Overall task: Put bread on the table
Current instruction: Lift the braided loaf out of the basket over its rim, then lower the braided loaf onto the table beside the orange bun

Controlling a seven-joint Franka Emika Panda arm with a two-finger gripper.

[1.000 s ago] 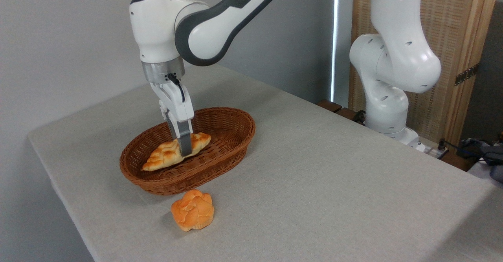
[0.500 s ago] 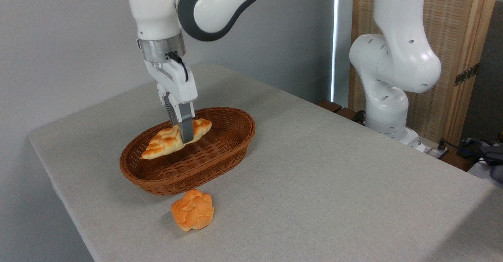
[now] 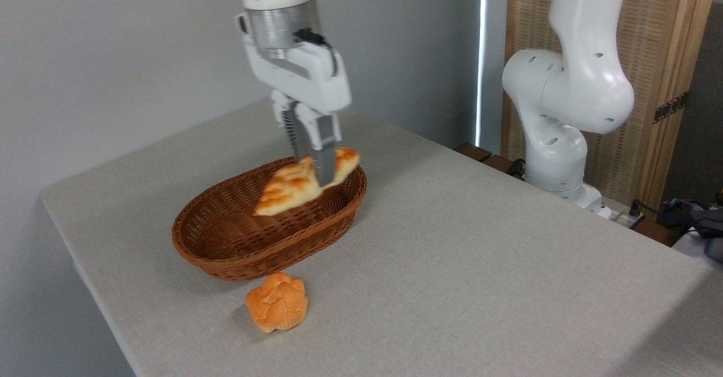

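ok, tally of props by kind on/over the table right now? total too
Bread items: 2, the braided loaf held in the hand above the basket, and the round orange bun lying on the table
Wicker basket: 1
Total: 3

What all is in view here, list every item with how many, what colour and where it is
bread: one, pale golden with browned patches, held in the air over the right part of the basket, tilted with its left end lower
basket: one, brown wicker, oval, on the table left of centre, nothing lying in it
bun: one, orange, knotted, on the table just in front of the basket
table: one, light grey-beige cloth, fills the lower picture
wooden screen: one, tan, behind the arm's base at right
dark items: black, at the far right edge, unclear
arm base: one, white, at right
gripper: one, white with grey fingers, shut on the bread
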